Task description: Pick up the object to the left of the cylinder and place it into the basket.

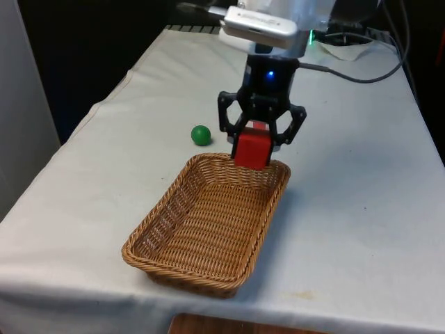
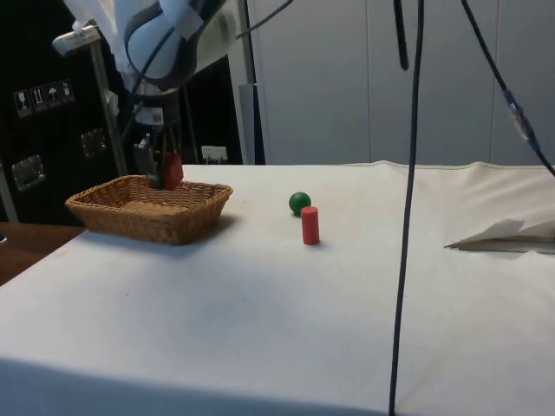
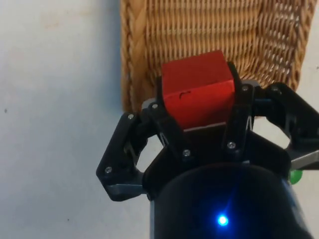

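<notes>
My gripper is shut on a red cube and holds it just above the far rim of the wicker basket. In the side view the cube hangs in the gripper over the basket, near the end that faces the other objects. The wrist view has the cube clamped between the fingers, over the basket's rim. A green ball and an upright red cylinder stand on the cloth beyond the basket. The ball lies on the front view's left of the gripper.
A dark cable trails over the far part of the table. In the side view another cable hangs down in the foreground, and a fold of cloth rises at the right.
</notes>
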